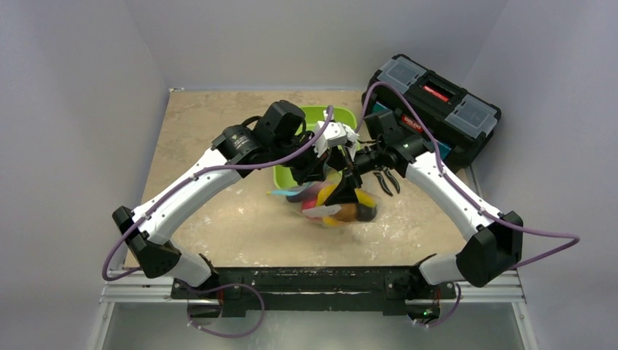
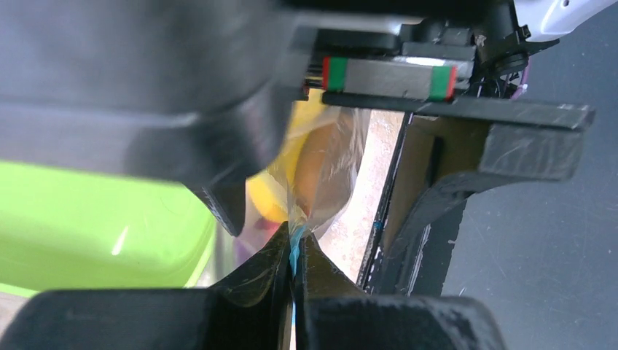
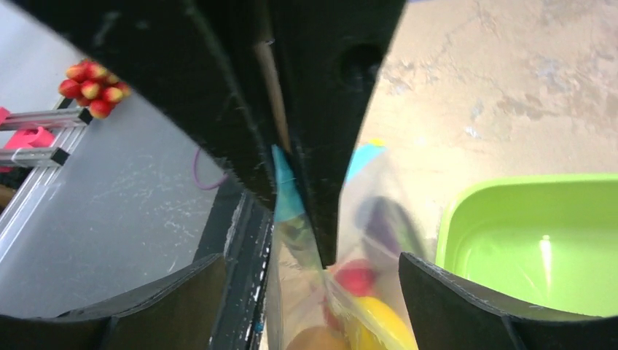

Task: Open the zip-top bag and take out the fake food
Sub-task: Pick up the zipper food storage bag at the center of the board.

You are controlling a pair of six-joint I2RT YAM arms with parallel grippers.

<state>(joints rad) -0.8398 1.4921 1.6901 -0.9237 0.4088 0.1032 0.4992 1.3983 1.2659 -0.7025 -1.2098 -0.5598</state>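
The zip-top bag [image 1: 334,203] hangs in the middle of the table, clear plastic with a teal zipper strip [image 3: 284,184]. My left gripper [image 2: 295,251] is shut on that strip at the bag's top edge. Through the plastic I see the fake food [image 1: 328,198]: a yellow banana [image 3: 379,317], a red piece [image 3: 357,277] and a purple piece [image 3: 386,222]. My right gripper [image 3: 313,292] stands open, one finger on each side of the bag just below the left gripper, with a gap to the plastic on both sides. The right gripper [image 1: 355,175] meets the left gripper [image 1: 329,162] at the top of the bag.
A lime-green tray [image 1: 344,117] sits just behind the bag, its rim [image 3: 510,189] close to my right finger. Black-handled pliers [image 1: 386,179] lie right of the bag. A black toolbox [image 1: 437,102] stands at the back right corner.
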